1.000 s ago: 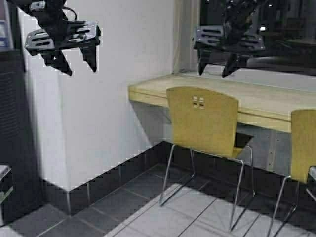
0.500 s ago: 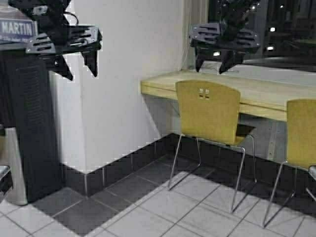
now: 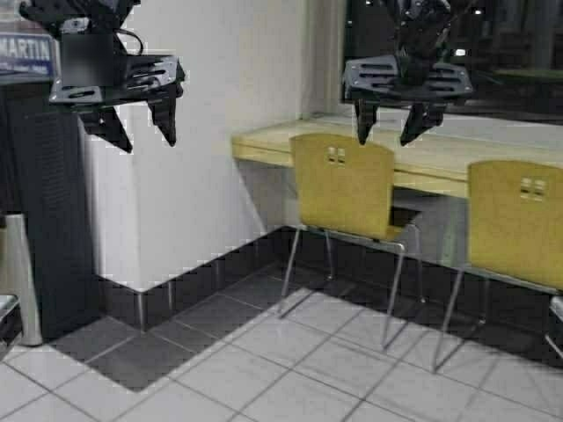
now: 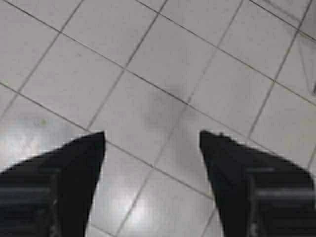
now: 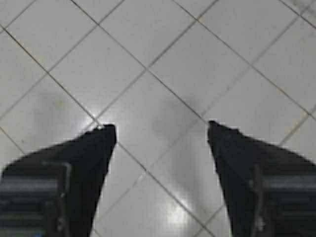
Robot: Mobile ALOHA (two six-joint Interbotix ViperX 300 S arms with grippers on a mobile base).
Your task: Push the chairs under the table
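Observation:
Two yellow-tan plywood chairs stand at the long pale wood table [image 3: 264, 145] in the high view: one chair [image 3: 343, 189] in the middle, another chair [image 3: 517, 224] at the right. Both sit with their backs just off the table's front edge. My left gripper [image 3: 141, 136] hangs high at the left, open, in front of the white wall. High over the middle chair, my right gripper [image 3: 387, 132] is open too. In the wrist views, the left gripper [image 4: 152, 136] and right gripper [image 5: 162, 127] show only bare floor tile between their fingers.
A white wall corner with a dark tiled base [image 3: 141, 303] juts out at the left. A dark cabinet with a sign [image 3: 35, 176] stands beside it, and a pale post [image 3: 22, 281] at the far left. Pale floor tiles [image 3: 290, 369] spread before the chairs.
The robot has moved: the scene has shifted, so the second chair now shows more fully at the right and the table sits farther left. Both grippers stay raised and open.

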